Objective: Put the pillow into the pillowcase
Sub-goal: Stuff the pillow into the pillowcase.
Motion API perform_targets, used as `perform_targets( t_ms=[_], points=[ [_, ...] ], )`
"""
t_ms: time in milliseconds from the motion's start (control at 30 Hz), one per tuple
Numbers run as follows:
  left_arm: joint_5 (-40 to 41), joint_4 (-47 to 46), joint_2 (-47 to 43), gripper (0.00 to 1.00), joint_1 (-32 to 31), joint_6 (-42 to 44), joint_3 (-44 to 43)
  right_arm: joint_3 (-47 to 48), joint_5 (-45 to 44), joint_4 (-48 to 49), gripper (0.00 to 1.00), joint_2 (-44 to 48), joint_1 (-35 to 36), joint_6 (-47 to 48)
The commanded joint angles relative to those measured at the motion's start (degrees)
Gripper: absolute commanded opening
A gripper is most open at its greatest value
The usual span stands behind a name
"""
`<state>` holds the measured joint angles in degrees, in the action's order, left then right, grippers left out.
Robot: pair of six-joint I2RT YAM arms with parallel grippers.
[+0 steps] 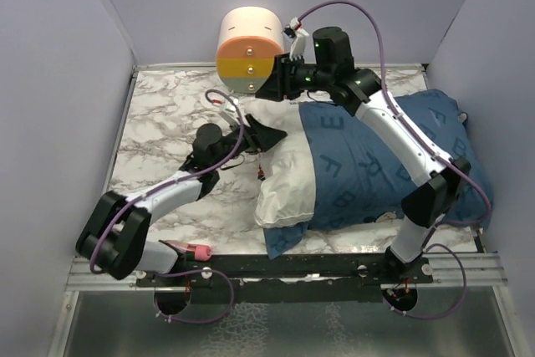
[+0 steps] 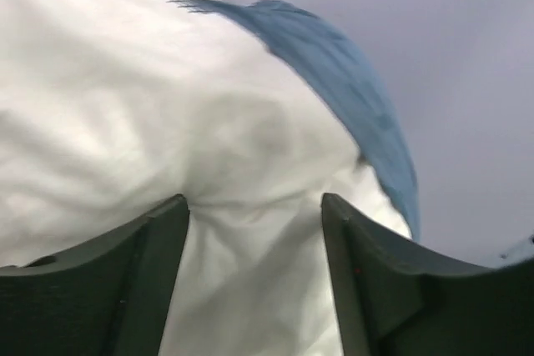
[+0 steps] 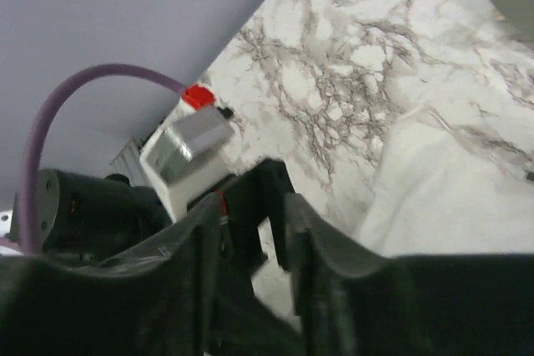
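Observation:
The white pillow (image 1: pixel 286 180) lies mid-table with its right part inside the blue lettered pillowcase (image 1: pixel 376 165); its left end sticks out bare. My left gripper (image 1: pixel 269 134) is at that bare end's far-left corner. In the left wrist view it (image 2: pixel 254 206) is open, both tips against creased pillow (image 2: pixel 167 106) cloth, with the pillowcase (image 2: pixel 350 81) edge beyond. My right gripper (image 1: pixel 272 85) hovers by the pillow's far-left corner, beside the cylinder. In the right wrist view it (image 3: pixel 250 210) is slightly open, holding nothing, with the pillow (image 3: pixel 467 198) at lower right.
A cream-and-orange cylinder (image 1: pixel 249 52) stands at the back of the marble table (image 1: pixel 167 123), right next to my right gripper. Lilac walls close in the sides and back. A pink-tipped part (image 1: pixel 194 250) sits by the left arm's base. The left arm's wrist camera block (image 3: pixel 188 143) shows below my right gripper.

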<state>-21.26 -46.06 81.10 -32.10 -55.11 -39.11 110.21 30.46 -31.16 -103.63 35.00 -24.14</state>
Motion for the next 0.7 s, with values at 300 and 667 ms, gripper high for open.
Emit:
perform_targets(
  t_ms=[300, 667],
  points=[
    [-11.7, 32.4, -26.4, 0.88, 10.1, 4.0, 7.1, -15.3, -20.3, -22.5, 0.60, 24.0, 3.2, 3.7],
    [-12.1, 13.8, -11.6, 0.89, -1.3, -1.1, 7.6, -19.3, -39.8, -32.8, 0.57, 19.9, 6.4, 4.8]
  ],
)
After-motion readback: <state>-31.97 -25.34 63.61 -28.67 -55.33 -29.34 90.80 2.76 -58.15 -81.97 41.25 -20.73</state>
